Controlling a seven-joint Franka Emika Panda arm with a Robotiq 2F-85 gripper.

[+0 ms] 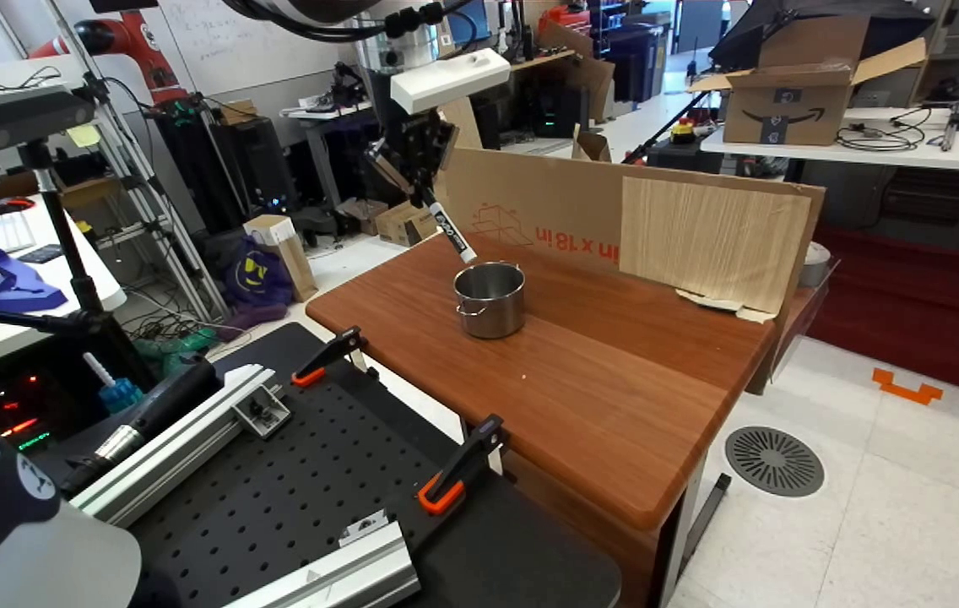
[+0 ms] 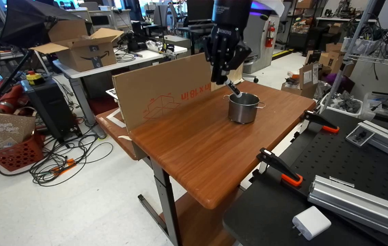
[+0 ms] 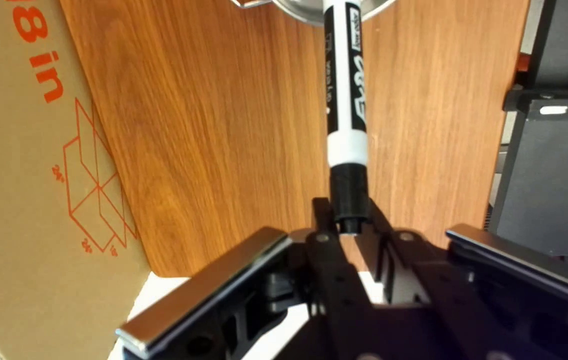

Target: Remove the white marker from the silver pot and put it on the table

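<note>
The white marker [image 1: 450, 230] has a black label and a black cap. My gripper [image 3: 348, 212] is shut on its capped end; the same hold shows in both exterior views, at the gripper [image 1: 426, 194] and the marker [image 2: 233, 88]. The marker hangs tilted, its free end pointing down, close to the rim of the silver pot [image 1: 492, 311]. The pot stands upright on the reddish-brown table [image 1: 614, 388], with thin wire handles [image 2: 261, 105]. In the wrist view only part of the pot's rim shows at the top edge, and the marker's free end is cut off there.
A cardboard sheet [image 2: 166, 92] stands upright along one long table edge. A black perforated board [image 1: 319, 473] with metal rails adjoins the opposite edge. Black and orange clamps [image 1: 467, 464] [image 2: 279, 165] grip there. A white power adapter [image 2: 312, 222] lies on the board.
</note>
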